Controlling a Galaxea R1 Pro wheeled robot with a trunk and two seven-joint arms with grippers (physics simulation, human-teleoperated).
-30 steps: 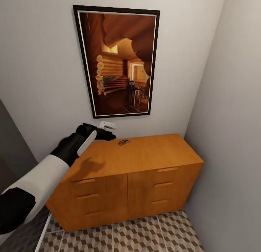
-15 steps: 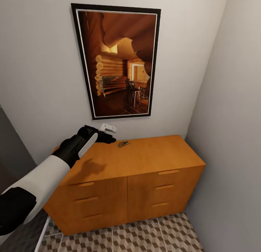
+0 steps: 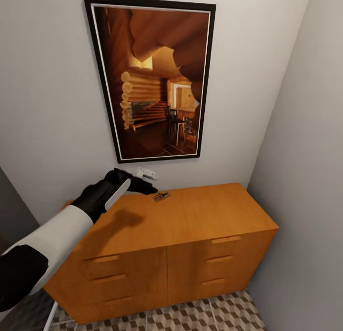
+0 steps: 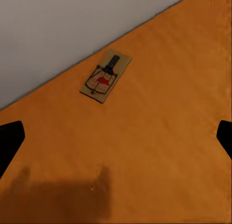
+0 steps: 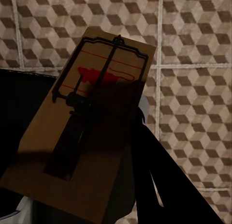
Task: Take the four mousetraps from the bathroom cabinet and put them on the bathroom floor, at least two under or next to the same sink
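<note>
One mousetrap (image 3: 161, 196) lies flat on the top of the cabinet (image 3: 190, 221), close to the cabinet's rear edge and just off the wall, with bare wood on every side of it. In the left wrist view the same trap (image 4: 106, 75) is seen slanted to the cabinet's back edge, its red mark and wire spring facing up. For this pick to be done well, the left gripper (image 3: 148, 190) should be carried a little further along the cabinet top until the trap sits midway between the fingers, then turned so that the board's long sides are met squarely, and lowered until the tips nearly brush the wood; the board is thin, so a high closure would likely slip over it.

The left arm is stretched forward over the cabinet's left rear part, forearm raised above the top, with the wrist pitched down toward the trap. Its fingers are spread wide (the two dark tips sit at opposite edges of the wrist view), and nothing is held between them.

A second mousetrap (image 5: 92, 117) is seen in the right wrist view, above the bathroom floor (image 5: 193, 50) and lying against dark gripper parts; it appears to be pinched in the right gripper, though the contact itself is shadowed.
</note>
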